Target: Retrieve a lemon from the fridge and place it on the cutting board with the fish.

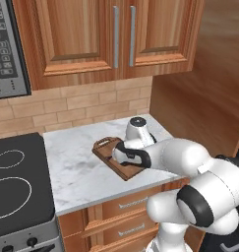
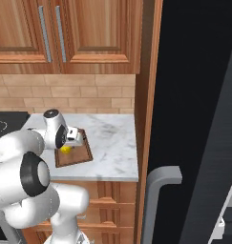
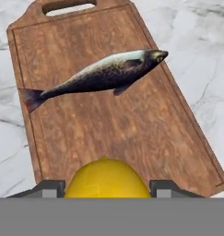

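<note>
My gripper [image 3: 106,190] hangs over the near end of the dark brown cutting board [image 3: 109,133], shut on the yellow lemon [image 3: 106,179], which sits between the two fingertips [image 3: 49,188]. A dark speckled fish [image 3: 99,76] lies across the board's middle, its head toward the right edge. The handle cut-out is at the board's far end. In the right base view the lemon [image 2: 66,149] shows just under the gripper [image 2: 68,144], low above the board [image 2: 80,155]. The black fridge [image 2: 194,119] stands to the right with its grey bar handle [image 2: 155,200]. In the left base view my hand covers much of the board [image 1: 104,150].
The board lies on a white marble counter [image 1: 76,170] with drawers below. A black stovetop [image 1: 17,182] borders the counter on the left, under a microwave [image 1: 5,49]. Wooden wall cabinets [image 1: 111,34] hang above. A wooden side panel [image 2: 145,95] separates counter and fridge.
</note>
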Robot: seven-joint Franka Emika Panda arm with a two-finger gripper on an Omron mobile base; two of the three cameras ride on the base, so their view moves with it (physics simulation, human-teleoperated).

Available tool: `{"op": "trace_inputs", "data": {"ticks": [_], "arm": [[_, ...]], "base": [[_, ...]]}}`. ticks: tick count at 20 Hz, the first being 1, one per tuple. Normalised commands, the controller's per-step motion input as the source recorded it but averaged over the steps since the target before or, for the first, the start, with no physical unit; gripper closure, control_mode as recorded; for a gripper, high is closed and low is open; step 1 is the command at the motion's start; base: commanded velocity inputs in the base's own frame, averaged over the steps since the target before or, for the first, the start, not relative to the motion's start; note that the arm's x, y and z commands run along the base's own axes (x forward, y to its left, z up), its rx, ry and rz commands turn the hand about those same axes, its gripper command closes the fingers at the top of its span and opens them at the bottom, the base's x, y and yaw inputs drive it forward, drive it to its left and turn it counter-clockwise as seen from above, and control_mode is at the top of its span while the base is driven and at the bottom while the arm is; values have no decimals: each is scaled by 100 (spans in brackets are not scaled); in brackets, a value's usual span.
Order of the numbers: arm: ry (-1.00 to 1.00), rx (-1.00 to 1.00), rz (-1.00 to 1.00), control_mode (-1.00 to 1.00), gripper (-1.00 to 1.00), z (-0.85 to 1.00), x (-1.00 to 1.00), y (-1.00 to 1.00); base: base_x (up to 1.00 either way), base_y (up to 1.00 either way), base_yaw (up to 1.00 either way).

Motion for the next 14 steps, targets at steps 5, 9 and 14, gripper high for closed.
{"op": "trace_inputs", "data": {"ticks": [5, 9, 14], "arm": [[1, -1, 0, -100, 100, -30, 13, 0], [0, -2, 0, -100, 100, -30, 9, 0], [0, 0, 0, -100, 100, -15, 13, 0]], "base": [[0, 0, 0], [0, 0, 0], [0, 0, 0]]}}
